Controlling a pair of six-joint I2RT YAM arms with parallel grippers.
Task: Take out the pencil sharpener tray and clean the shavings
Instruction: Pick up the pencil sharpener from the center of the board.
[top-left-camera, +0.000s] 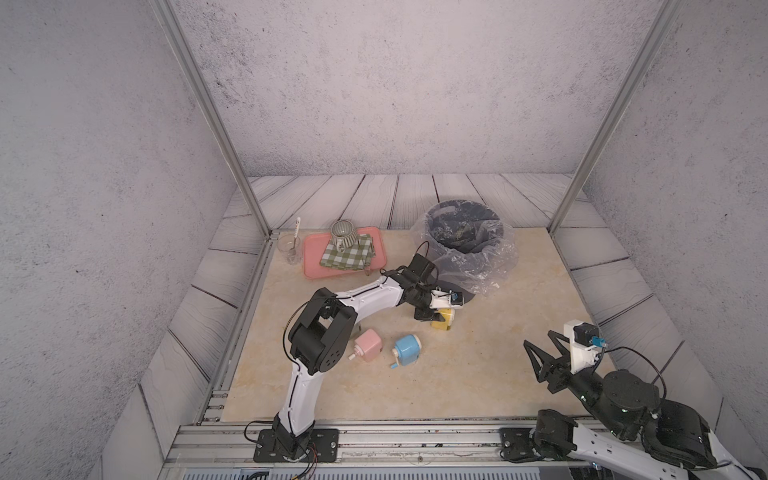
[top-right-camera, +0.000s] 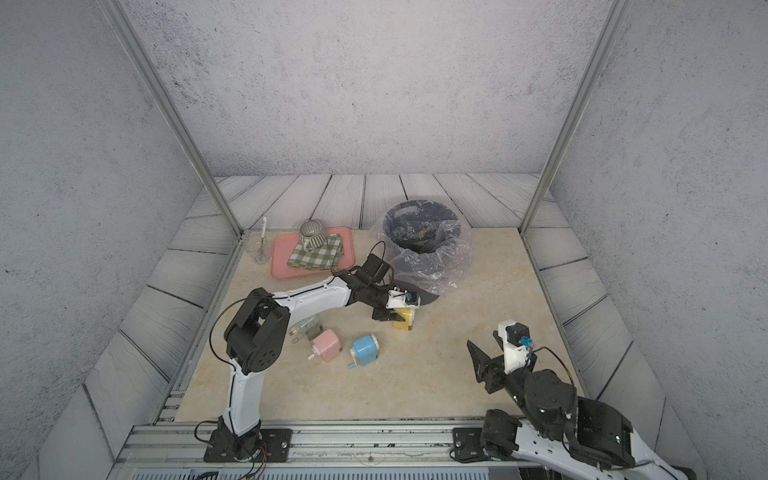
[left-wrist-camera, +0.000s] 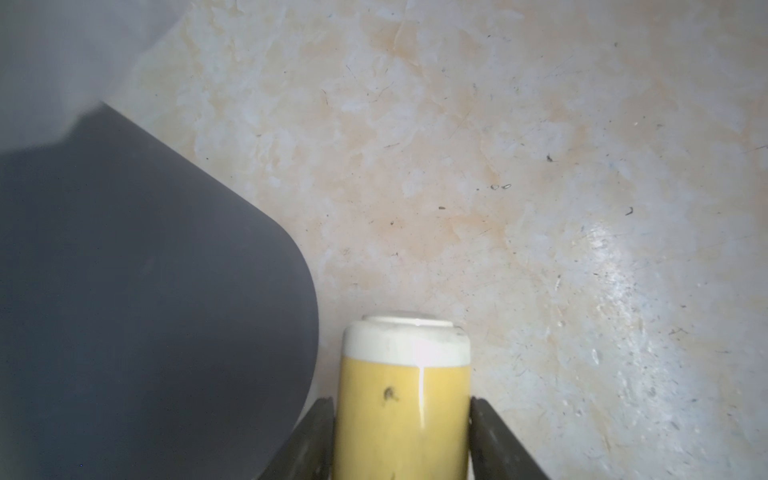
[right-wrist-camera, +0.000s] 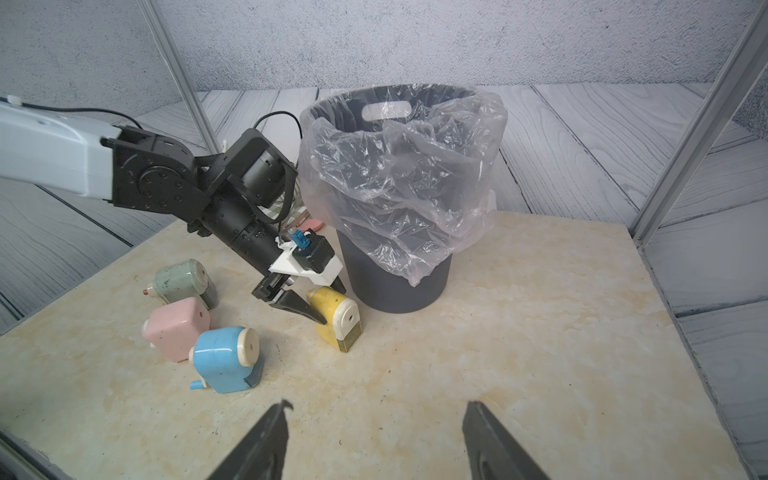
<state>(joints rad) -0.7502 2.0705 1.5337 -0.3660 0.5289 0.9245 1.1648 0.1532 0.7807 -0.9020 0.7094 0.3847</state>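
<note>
The left claw (left-wrist-camera: 402, 403) is clenched on the yellow sharpener (right-wrist-camera: 337, 316). In the left wrist view both fingers (left-wrist-camera: 316, 436) are pressed to its sides. The sharpener is stood on the worktop (right-wrist-camera: 519, 332), just beside the base of the dark bin (right-wrist-camera: 399, 286), which is lined w/ a clear plastic bag (right-wrist-camera: 399, 166). The shavings tray (right-wrist-camera: 351, 338) is seen seated at the bottom of the yellow body, approx. flush.

3 more are grouped near the left arm: a blue sharpener (right-wrist-camera: 224, 359), a pink sharpener (right-wrist-camera: 176, 328) and a green sharpener (right-wrist-camera: 185, 280).

The right claw (top-left-camera: 539, 338) is released – nothing between its fingers – and is well apart from the sharpeners, over the worktop's right side.

At the back left a pink serving tray (top-left-camera: 311, 257) is set w/ a checked cloth (top-left-camera: 345, 253) and a striped mug (top-left-camera: 343, 233).
</note>
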